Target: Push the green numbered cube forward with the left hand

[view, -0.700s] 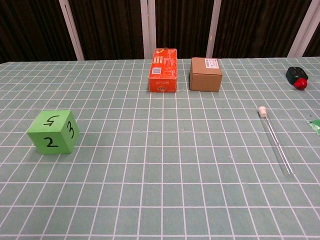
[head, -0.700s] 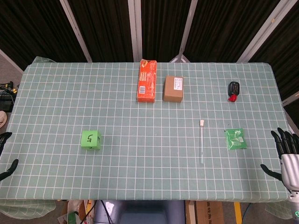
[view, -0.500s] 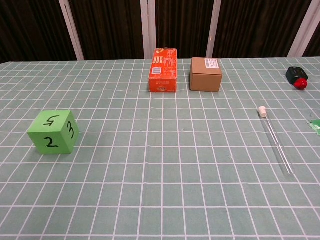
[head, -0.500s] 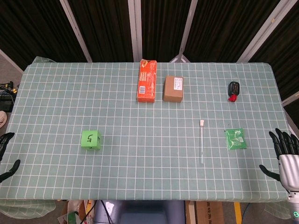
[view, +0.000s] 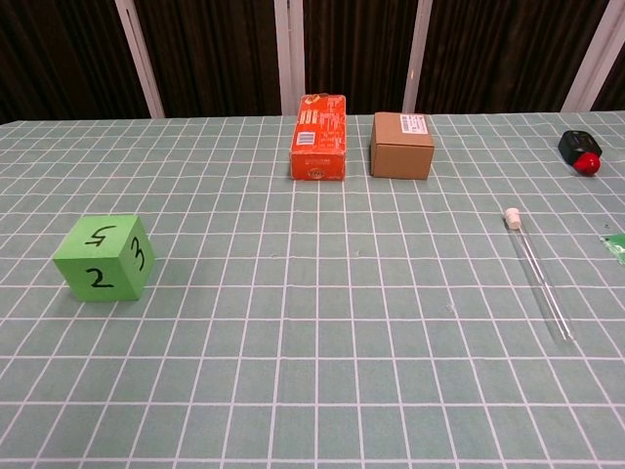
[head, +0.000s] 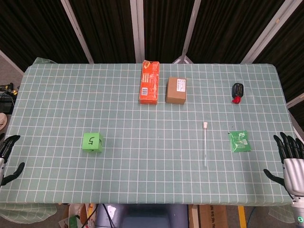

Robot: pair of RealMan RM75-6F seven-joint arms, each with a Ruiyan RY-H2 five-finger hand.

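Fingers [head: 10,140] of left hand [head: 5,156] barely moved (cube [head: 92,142] unmoved).

Left robot hand [head: 6,156] lower at edge; right robot hand [head: 290,159] slightly lower

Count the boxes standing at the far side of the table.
2: an orange box at far centre, and a brown cardboard box just right of it, apart. Nothing seems hidden behind them.

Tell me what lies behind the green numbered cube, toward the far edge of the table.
Behind the green numbered cube only bare checked tablecloth shows up to the far edge. The orange box and brown box stand far off to its right. The cube's rear faces and underside are hidden.
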